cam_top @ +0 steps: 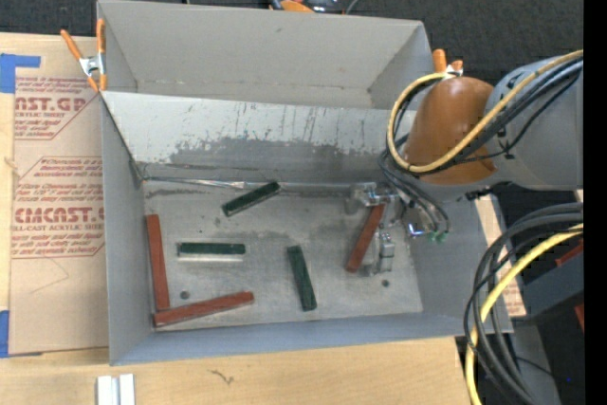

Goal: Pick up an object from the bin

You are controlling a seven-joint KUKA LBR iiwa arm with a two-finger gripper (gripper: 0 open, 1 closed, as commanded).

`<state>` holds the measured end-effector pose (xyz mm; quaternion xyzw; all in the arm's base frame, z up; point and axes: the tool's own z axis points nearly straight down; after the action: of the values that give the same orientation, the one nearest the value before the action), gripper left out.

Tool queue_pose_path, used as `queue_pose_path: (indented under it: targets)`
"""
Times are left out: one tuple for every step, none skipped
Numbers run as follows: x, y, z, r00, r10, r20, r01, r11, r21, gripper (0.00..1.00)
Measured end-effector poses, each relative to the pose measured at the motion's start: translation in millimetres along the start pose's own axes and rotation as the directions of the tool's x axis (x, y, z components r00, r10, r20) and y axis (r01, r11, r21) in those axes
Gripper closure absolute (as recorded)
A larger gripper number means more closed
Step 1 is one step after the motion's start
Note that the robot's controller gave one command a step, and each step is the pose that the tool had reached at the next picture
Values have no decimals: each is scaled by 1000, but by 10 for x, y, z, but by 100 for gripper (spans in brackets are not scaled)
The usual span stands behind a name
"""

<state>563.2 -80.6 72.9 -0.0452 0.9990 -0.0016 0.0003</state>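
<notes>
Reddish-brown bar (363,242) tilted, just beside my gripper (383,251); open or closed, cannot tell. Dark green bar (302,278) near, leftward. Bin (266,43) also holds green bars (211,249), red bars (204,308).

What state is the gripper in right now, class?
Gripper: cannot be told; it sits at the tilted reddish-brown bar, right side of the bin.

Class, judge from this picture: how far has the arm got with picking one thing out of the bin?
Done: the gripper is down in the bin, on its right side, against a slanted red-brown bar. In hand: the grasp itself; whether the bar is gripped cannot be seen. Left: lifting it out; its lower end seems to rest on the floor.
</notes>
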Motion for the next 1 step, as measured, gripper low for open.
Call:
queue_pose_path:
  targets:
    - [-12,49,-3,1000,-4,1,4,1000,-5,100]
